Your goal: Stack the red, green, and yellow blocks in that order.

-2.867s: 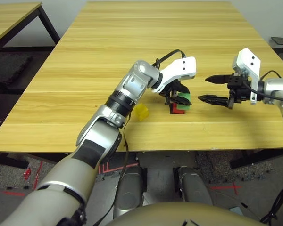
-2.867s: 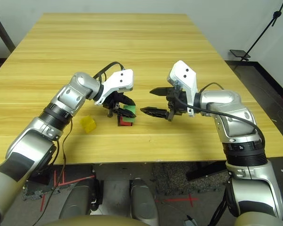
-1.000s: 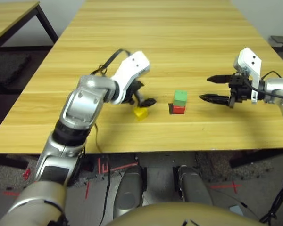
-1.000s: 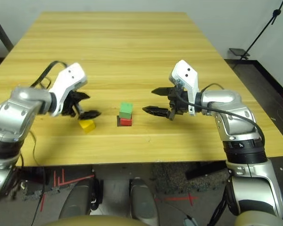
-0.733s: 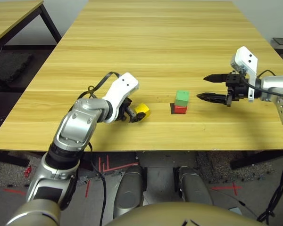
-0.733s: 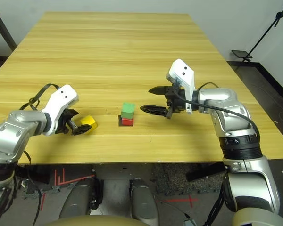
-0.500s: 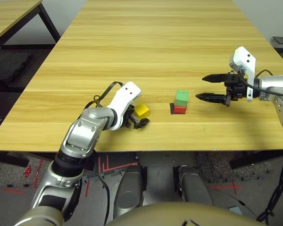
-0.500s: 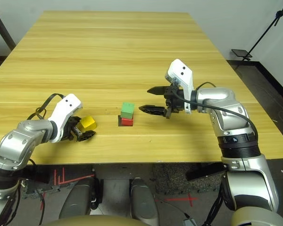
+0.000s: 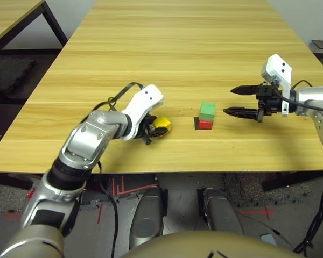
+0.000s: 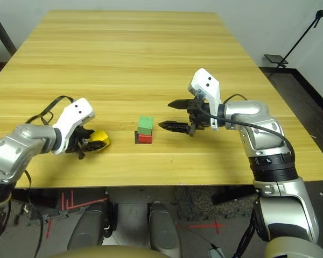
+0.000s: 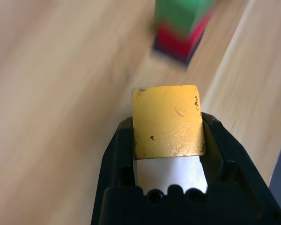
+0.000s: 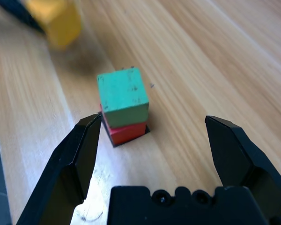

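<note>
The green block (image 9: 207, 110) sits on top of the red block (image 9: 204, 124), a little right of the table's middle, near the front. To their left, my left gripper (image 9: 157, 128) is shut on the yellow block (image 9: 161, 124), low over the table. In the left wrist view the yellow block (image 11: 167, 121) is clamped between both black fingers, with the red and green stack (image 11: 182, 23) beyond it. My right gripper (image 9: 239, 102) stands open just right of the stack, its fingers (image 12: 86, 140) pointing at the green block (image 12: 122, 96).
A small flat black patch (image 9: 196, 124) lies under the red block. The wooden table (image 9: 167, 48) stretches far back. Its front edge (image 9: 204, 171) runs close below the blocks. A second table (image 9: 11, 16) stands at the far left.
My left gripper has swung in on the yellow block and shut on it. The right arm and the red and green stack have stayed put.
</note>
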You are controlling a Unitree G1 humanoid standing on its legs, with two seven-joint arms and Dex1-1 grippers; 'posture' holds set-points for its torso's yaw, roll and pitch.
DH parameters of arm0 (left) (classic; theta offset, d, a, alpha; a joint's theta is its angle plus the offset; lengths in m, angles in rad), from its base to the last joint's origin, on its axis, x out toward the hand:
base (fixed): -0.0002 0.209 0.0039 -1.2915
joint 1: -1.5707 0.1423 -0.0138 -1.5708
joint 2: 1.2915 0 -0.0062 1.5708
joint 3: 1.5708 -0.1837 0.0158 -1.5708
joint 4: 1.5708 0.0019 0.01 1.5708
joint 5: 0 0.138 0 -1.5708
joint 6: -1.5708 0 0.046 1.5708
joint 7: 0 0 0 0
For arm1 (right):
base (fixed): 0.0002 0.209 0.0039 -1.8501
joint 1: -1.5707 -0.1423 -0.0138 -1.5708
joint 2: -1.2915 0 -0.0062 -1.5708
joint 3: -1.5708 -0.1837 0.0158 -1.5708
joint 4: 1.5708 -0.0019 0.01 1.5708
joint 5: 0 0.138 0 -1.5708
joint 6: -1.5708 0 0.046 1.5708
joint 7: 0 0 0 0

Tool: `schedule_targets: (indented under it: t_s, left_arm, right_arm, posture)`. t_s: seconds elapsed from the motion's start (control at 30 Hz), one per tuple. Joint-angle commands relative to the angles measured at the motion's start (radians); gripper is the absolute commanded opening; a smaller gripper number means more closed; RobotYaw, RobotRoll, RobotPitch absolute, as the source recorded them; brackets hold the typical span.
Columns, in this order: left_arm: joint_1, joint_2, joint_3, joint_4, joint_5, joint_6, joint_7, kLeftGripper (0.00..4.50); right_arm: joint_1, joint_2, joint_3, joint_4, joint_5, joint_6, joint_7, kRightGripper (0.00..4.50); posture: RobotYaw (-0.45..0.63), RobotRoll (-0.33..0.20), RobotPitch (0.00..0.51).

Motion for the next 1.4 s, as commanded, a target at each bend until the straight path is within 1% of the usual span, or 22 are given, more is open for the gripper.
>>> schedule_targets:
  t_s: [0.03, 0.1, 0.17, 0.27, 0.37, 0.43, 0.6, 0.93, 1.17, 1.4]
  left_arm:
    - [-0.114, -0.023, -0.055, 0.147, -0.013, -0.126, -0.095, 1.94]
    - [-0.191, -0.041, -0.117, 0.279, 0.04, -0.212, -0.128, 1.94]
    - [-0.246, -0.075, -0.174, 0.41, 0.092, -0.355, -0.178, 1.94]
    - [-0.291, -0.169, -0.21, 0.58, 0.109, -0.556, -0.288, 1.94]
    - [-0.326, -0.254, -0.238, 0.752, 0.157, -0.751, -0.371, 1.94]
    - [-0.342, -0.296, -0.242, 0.837, 0.176, -0.819, -0.411, 1.94]
    - [-0.383, -0.36, -0.227, 0.966, 0.215, -0.893, -0.462, 1.94]
    - [-0.446, -0.412, -0.185, 1.139, 0.281, -0.971, -0.462, 1.94]
    - [-0.458, -0.432, -0.157, 1.178, 0.307, -0.988, -0.461, 1.94]
    - [-0.443, -0.433, -0.144, 1.143, 0.314, -0.95, -0.477, 1.94]
  right_arm:
    - [0.026, -0.02, -0.002, -0.016, 0.017, -0.012, 0.031, 4.5]
    - [0.031, -0.022, -0.004, -0.02, 0.018, -0.018, 0.041, 4.5]
    - [0.033, -0.02, -0.007, -0.024, 0.018, -0.018, 0.041, 4.5]
    - [0.04, -0.015, -0.012, -0.043, 0.024, -0.009, 0.035, 4.5]
    - [0.049, -0.014, -0.02, -0.063, 0.031, 0.005, 0.024, 4.5]
    - [0.059, -0.017, -0.027, -0.076, 0.038, 0.013, 0.012, 4.5]
    - [0.088, -0.03, -0.04, -0.102, 0.053, 0.023, -0.008, 4.5]
    - [0.111, -0.03, -0.058, -0.124, 0.06, 0.037, -0.037, 4.5]
    - [0.097, -0.02, -0.057, -0.108, 0.057, 0.024, -0.047, 4.5]
    - [0.088, -0.019, -0.049, -0.095, 0.052, 0.019, -0.05, 4.5]
  posture:
    - [0.16, -0.068, 0.066]
    - [0.15, -0.065, 0.063]
    - [0.14, -0.064, 0.062]
    - [0.11, -0.062, 0.059]
    - [0.09, -0.061, 0.058]
    - [0.08, -0.06, 0.057]
    - [0.05, -0.056, 0.059]
    - [0.04, -0.052, 0.055]
    - [0.04, -0.053, 0.059]
    - [0.05, -0.054, 0.064]
